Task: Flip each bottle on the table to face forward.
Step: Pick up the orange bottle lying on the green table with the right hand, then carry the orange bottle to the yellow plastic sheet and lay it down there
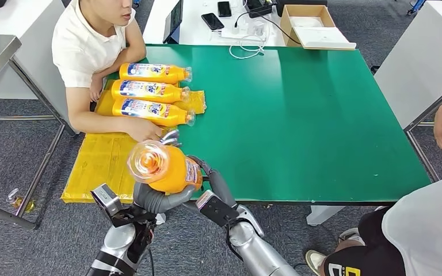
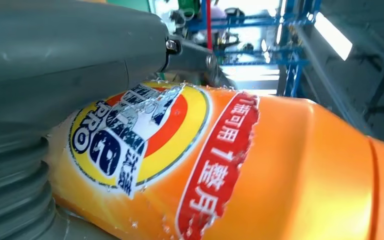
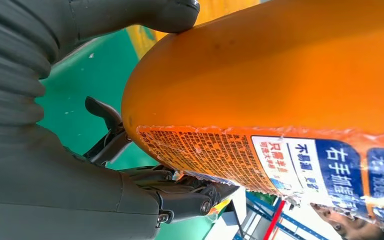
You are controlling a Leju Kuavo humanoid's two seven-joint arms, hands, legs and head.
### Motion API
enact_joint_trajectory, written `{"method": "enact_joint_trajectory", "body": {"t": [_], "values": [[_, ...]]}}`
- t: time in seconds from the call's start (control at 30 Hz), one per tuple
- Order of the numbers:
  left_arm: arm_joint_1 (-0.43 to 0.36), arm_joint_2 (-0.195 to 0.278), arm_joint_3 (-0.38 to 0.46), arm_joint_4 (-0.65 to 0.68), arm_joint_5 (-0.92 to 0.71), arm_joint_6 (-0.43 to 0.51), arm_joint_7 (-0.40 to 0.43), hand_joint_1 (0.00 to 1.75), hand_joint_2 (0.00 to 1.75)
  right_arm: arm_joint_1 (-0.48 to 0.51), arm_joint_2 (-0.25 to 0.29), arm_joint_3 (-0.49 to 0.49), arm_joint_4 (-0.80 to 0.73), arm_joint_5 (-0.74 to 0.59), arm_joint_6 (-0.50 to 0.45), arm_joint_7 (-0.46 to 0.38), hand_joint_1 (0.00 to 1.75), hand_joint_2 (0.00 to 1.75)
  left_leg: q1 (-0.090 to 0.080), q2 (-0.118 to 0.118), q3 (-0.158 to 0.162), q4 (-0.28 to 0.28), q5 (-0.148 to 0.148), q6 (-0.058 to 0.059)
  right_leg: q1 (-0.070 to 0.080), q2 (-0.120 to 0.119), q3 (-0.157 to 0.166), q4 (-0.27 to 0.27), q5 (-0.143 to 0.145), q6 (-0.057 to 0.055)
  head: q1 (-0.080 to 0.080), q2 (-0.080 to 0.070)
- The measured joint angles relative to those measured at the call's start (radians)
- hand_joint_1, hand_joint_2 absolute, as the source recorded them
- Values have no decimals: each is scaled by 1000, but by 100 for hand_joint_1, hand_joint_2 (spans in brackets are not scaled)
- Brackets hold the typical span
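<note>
Orange bottle (image 1: 167,167) held off the table (image 1: 299,126) at near-left edge, left hand (image 1: 155,198) and right hand (image 1: 207,172) both clamped on it. Risk: right's grip looks partial, prob; bottle could slip mid-flip.

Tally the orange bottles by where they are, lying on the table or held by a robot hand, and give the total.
Lying on the table: 3 orange bottles
Held between the left robot hand and right robot hand: 1 orange bottle
Total: 4
</note>
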Motion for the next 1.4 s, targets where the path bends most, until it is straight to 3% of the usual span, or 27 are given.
{"method": "enact_joint_trajectory", "body": {"t": [0.13,0.27,0.63,0.67,0.77,0.8,0.9,1.1,1.4], "values": [[-14,15,3,21,38,-117,45,175,175,4,-12,5,0,14,-6,1,175,175,0,0,0,0,0,0,0,0,0,0,0,0,0,0],[-29,27,7,44,12,-178,62,175,175,12,-14,9,0,28,-6,2,175,175,0,0,0,0,0,0,0,0,0,0,0,0,0,0],[-45,40,7,56,-86,-173,45,175,175,10,-13,13,12,25,17,10,175,175,0,0,0,0,0,0,0,0,0,0,0,0,0,0],[-47,40,7,56,-92,-169,42,175,175,8,-13,13,14,24,18,10,163,175,0,0,0,0,0,0,0,0,0,0,0,0,0,0],[-52,43,8,56,-111,-155,35,175,175,1,-11,13,21,18,26,11,32,175,0,0,0,0,0,0,0,0,0,0,0,0,0,0],[-53,44,9,55,-117,-150,33,175,175,0,-9,13,24,14,32,11,0,131,0,0,0,0,0,0,0,0,0,0,0,0,0,0],[-54,49,16,39,-107,-152,36,175,175,-3,-2,13,28,0,51,4,0,0,0,0,0,0,0,0,0,0,0,0,0,0,0,0],[-40,50,41,-9,-15,-170,73,175,175,-5,14,13,10,-6,60,-18,0,0,0,0,0,0,0,0,1,0,0,0,0,0,0,0],[-33,50,56,-32,-7,-172,78,175,175,-6,23,13,2,-6,60,-20,0,0,0,0,0,0,0,0,0,0,0,0,0,0,0,0]]}}
